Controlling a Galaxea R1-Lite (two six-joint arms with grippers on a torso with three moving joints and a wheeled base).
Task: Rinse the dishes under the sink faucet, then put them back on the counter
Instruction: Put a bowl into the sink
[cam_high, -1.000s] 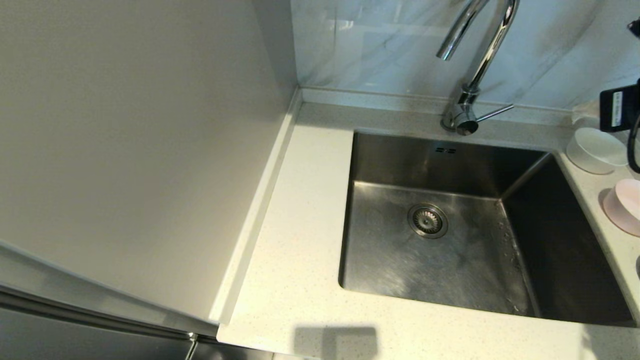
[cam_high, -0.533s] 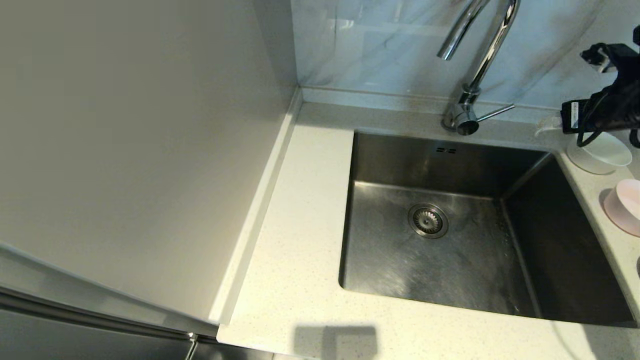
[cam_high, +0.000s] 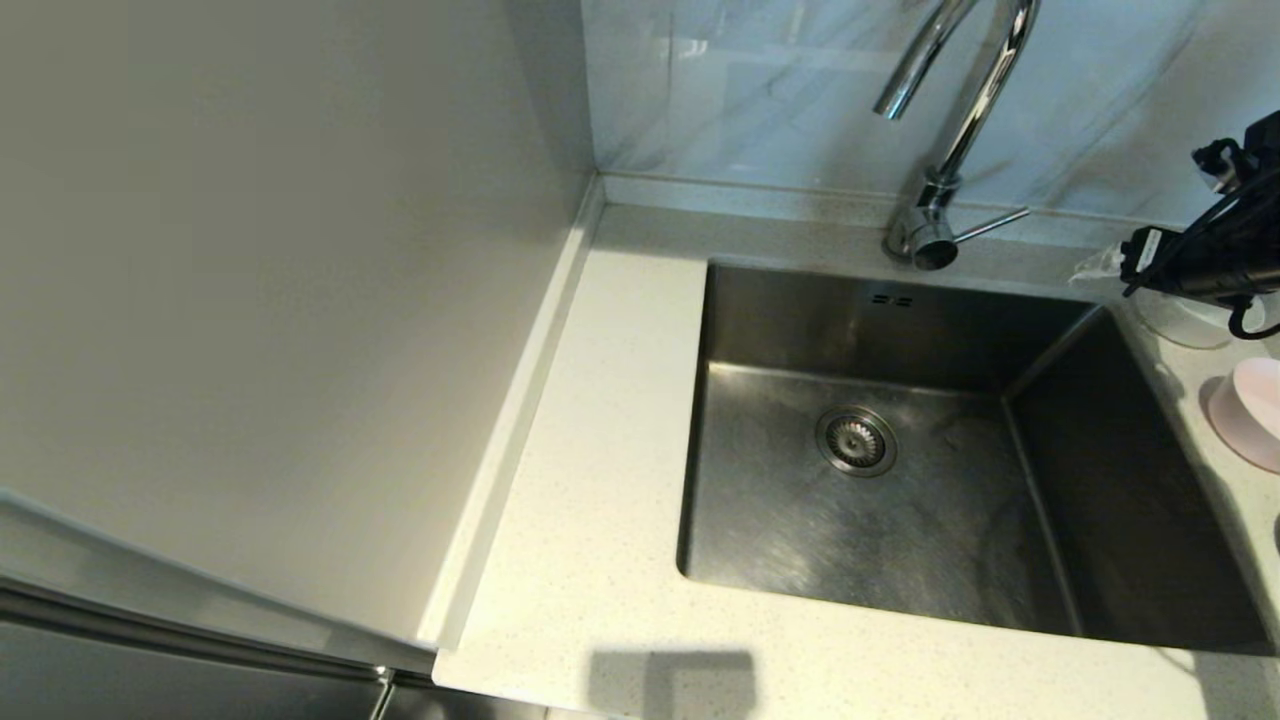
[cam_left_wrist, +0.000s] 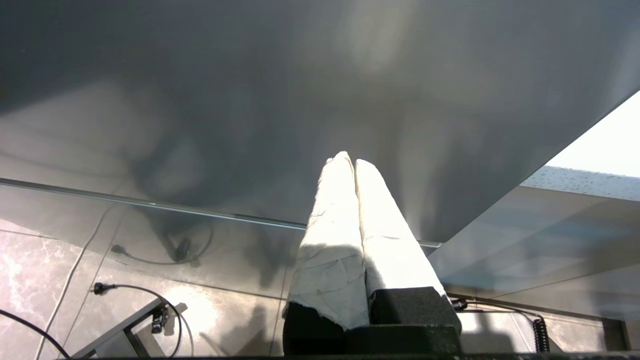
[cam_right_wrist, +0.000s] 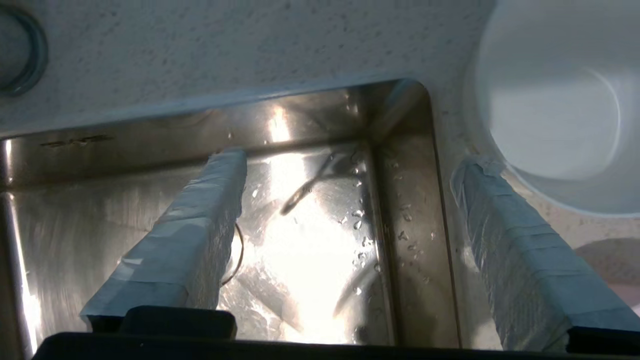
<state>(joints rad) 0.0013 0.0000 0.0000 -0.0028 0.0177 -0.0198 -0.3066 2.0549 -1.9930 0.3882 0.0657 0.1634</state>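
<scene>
Since 1 second ago your right gripper has swung in from the right edge of the head view and come down over the white bowl, now hiding most of it there. Its fingers stand wide apart and hold nothing: one hangs over the sink near its back right corner, the other sits just beside the bowl's outer wall, over the counter. Your left gripper is parked low, away from the work, fingers pressed together and empty. The pink bowl rests on the counter strip right of the basin, near the white one; a 3rd dish cannot be identified. The faucet shows no running water, though droplets lie on the basin wall. Judged from this, no bowl is in hand, so grasping, rinsing and returning all remain. Room is tight: the counter strip between the sink rim and the bowls is narrow, and the faucet lever projects toward the right. The basin itself lies open.
</scene>
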